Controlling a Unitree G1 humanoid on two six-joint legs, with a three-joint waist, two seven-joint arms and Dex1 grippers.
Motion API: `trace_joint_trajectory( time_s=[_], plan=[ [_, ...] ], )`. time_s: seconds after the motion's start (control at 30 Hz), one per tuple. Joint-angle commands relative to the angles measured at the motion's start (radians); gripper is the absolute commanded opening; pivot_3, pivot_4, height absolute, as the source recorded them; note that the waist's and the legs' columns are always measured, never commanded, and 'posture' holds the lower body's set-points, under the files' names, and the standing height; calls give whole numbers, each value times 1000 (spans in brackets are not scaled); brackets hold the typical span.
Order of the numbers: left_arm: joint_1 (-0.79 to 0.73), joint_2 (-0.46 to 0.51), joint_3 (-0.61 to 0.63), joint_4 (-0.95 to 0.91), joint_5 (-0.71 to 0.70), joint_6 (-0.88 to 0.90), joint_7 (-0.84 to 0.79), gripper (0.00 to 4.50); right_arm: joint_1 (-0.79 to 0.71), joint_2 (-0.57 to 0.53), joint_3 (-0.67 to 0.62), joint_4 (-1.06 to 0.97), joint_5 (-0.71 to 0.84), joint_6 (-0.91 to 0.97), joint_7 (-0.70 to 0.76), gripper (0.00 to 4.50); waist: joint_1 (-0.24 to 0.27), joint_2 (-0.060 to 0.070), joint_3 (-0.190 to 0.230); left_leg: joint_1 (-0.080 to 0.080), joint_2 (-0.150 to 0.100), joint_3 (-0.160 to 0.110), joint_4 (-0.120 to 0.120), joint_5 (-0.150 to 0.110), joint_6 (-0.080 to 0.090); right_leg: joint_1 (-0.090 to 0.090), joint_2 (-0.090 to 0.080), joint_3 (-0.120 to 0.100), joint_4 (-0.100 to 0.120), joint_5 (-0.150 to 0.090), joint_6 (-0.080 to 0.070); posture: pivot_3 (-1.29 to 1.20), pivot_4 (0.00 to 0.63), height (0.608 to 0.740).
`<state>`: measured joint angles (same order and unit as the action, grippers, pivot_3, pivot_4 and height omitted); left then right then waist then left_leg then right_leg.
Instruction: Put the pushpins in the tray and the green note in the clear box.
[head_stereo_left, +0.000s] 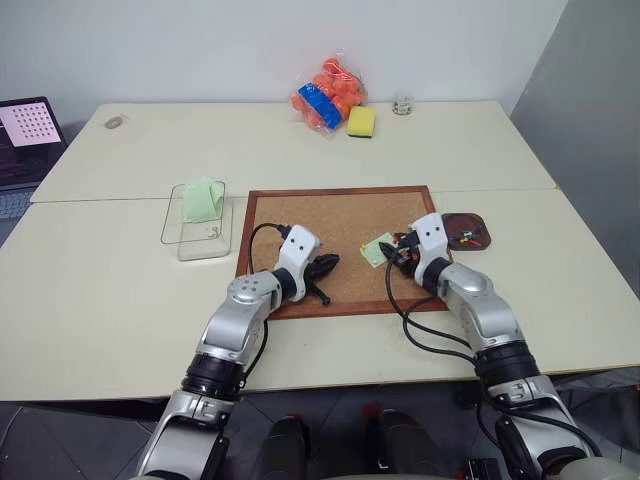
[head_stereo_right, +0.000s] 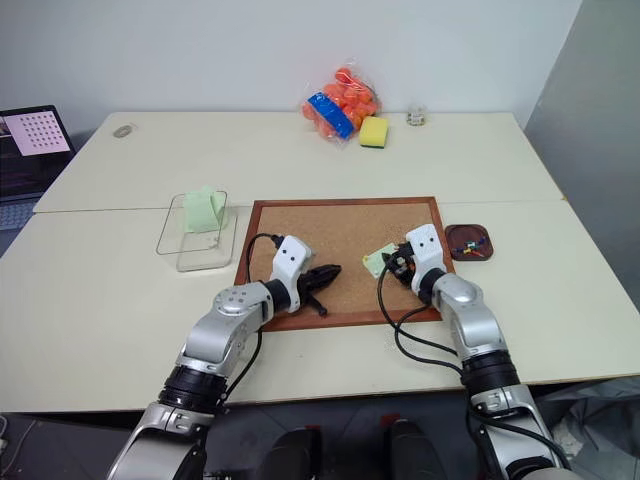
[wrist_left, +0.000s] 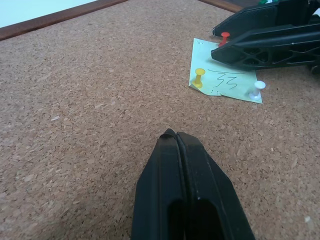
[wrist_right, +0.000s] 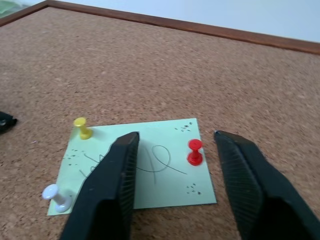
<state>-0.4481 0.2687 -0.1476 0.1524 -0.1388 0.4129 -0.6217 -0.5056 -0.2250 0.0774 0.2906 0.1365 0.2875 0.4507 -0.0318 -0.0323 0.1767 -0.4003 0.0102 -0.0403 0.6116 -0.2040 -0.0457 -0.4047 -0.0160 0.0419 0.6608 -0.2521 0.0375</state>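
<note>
The left hand (wrist_left: 175, 137), its black fingers pressed together and empty, hovers over the wood-framed corkboard (head_stereo_left: 300, 215). The small pale green square note (wrist_right: 137, 167) lies pinned there. The right hand (wrist_right: 175, 142) stands spread astride the red plastic pushpin (wrist_right: 194, 151); it should close squarely on the head, then lift straight up.

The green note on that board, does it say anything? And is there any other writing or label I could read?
"33": a pen scrawl on the green note, as it looks in the left wrist view; it may be a mere squiggle.
Laptop screen: a grid of dots, no words to read.
Blue label on the bag: too small to read.
</note>
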Motion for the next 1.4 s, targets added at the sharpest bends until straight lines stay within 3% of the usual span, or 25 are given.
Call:
trace_joint_trajectory(
  time_s=[0.03,0.27,0.57,1.03,1.4],
  plan=[
    [-5,-11,-6,-17,-9,34,-1,0,-7,6,-11,-12,2,-30,8,1449,0,0,0,0,0,0,0,0,0,0,0,0,0,0,0,0,150,740],
    [14,-11,-15,-40,-7,45,-2,0,-13,7,-27,6,1,-35,7,35,0,0,0,0,0,0,0,0,0,0,0,0,0,0,0,0,150,740],
    [22,-21,-15,-61,-7,61,6,0,3,2,-56,-47,17,-137,21,15,0,0,0,0,0,0,0,0,0,0,0,0,0,0,0,0,150,740],
    [33,-21,-9,-77,-10,77,10,0,38,12,-79,-131,57,-144,17,15,0,0,0,0,0,0,0,0,0,0,0,0,0,0,0,0,150,740],
    [31,-23,-11,-70,-7,70,11,0,-19,-23,-245,-20,14,-41,-287,15,1,0,0,0,0,0,0,0,0,0,-1,0,0,1,-1,0,150,740]
  ],
)
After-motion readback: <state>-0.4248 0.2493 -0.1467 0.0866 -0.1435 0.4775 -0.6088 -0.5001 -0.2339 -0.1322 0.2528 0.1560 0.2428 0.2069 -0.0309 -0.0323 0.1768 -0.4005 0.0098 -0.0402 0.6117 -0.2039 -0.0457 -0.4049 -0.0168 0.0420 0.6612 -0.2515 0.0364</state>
